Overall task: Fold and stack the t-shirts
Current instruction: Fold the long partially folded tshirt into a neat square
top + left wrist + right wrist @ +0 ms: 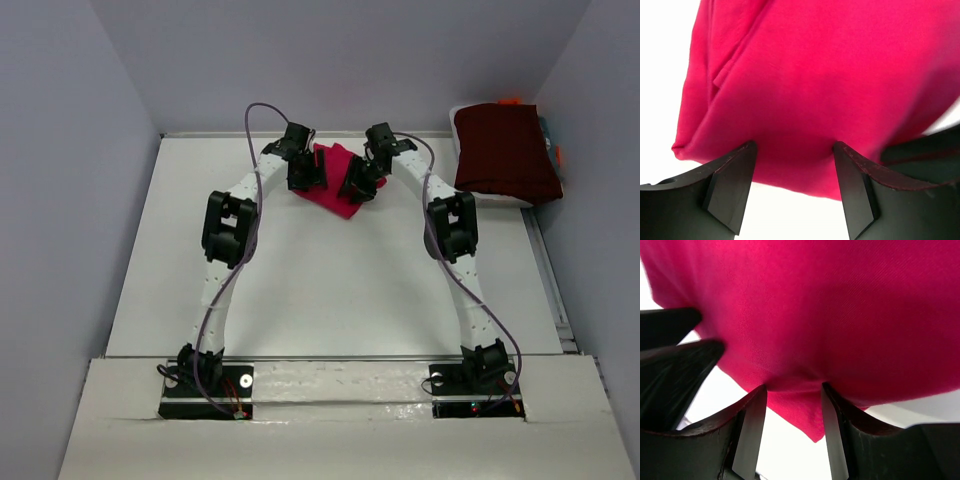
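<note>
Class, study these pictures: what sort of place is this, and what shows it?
Probably a robotics lab test cell, not a home: a white table boxed in by plain grey walls, with a left arm and right arm bolted to its near edge.

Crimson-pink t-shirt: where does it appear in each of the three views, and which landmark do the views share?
Top external: the crimson-pink t-shirt lies at the far middle of the white table.
Left wrist: it fills most of the picture.
Right wrist: it fills the upper part.
Shared landmark: the white table, bare beside the cloth.
</note>
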You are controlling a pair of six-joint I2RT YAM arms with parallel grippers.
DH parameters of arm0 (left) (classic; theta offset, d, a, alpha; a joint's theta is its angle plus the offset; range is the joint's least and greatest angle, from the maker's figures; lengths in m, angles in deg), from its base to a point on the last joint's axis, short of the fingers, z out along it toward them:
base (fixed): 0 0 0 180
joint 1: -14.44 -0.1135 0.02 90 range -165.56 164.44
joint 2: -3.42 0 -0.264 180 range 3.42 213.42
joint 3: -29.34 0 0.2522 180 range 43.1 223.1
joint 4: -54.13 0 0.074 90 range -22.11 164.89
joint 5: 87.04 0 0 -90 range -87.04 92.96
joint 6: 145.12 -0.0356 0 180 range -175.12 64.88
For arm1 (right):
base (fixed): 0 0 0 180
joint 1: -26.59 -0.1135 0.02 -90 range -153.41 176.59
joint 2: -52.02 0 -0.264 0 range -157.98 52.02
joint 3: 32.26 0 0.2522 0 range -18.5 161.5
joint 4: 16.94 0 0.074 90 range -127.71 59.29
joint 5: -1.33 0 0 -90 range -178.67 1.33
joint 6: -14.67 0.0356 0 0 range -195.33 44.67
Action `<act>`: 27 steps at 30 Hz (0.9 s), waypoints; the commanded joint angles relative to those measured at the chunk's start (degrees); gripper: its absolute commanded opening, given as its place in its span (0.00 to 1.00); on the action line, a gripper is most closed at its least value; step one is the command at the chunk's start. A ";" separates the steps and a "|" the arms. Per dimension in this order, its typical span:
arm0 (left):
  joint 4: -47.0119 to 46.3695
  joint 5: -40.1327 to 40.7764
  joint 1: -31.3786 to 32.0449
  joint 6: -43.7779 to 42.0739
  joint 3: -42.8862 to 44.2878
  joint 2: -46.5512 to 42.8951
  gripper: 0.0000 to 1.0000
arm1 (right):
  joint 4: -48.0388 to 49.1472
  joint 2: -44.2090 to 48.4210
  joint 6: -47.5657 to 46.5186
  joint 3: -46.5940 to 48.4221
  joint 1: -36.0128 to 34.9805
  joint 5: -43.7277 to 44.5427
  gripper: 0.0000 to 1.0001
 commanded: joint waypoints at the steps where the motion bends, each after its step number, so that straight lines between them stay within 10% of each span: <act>1: 6.18 6.50 0.15 -0.02 2.93 2.09 0.75 | 0.67 -1.10 -0.59 -2.85 0.08 -1.21 0.54; 17: 22.63 19.17 2.07 3.68 -1.37 -1.59 0.74 | -7.95 3.63 -5.34 -8.99 -2.99 -0.51 0.56; 27: 21.05 13.64 6.47 6.57 -24.82 -18.55 0.74 | -6.89 17.70 -7.54 -28.33 -6.06 -1.92 0.57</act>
